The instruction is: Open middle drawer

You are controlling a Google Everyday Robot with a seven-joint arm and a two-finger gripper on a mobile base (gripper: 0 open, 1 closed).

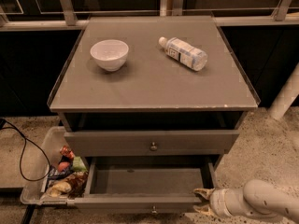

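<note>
The middle drawer (147,182) is standing well pulled out at the bottom centre of the frame. Its empty floor is showing, and its front is reaching the lower edge, where its small knob (153,210) is just peeking in. Judging by that, the opening looks largely done.

My tool (200,201) is sitting at the lower right, right at the right-hand end of that drawer front and not at the knob. I am keeping its two fingers spread, one tip above the front's end and one below, and I am not seeing anything clamped between them. I am probably working from the corner because my arm (261,200) is coming in low from the right edge, which makes the side of the front the nearer thing to hook.

Just above, the top drawer (112,143) is showing its own knob (153,146) and looks nearly closed.

On the counter (154,85) a white bowl (109,54) is sitting upright at upper left. A water bottle (183,53) is lying on its side at upper right, well apart from the bowl. Both are far from where I am working.

At lower left a plastic bin (33,190) of snack packets is resting beside the cabinet, touching or nearly touching the open drawer's left side.
</note>
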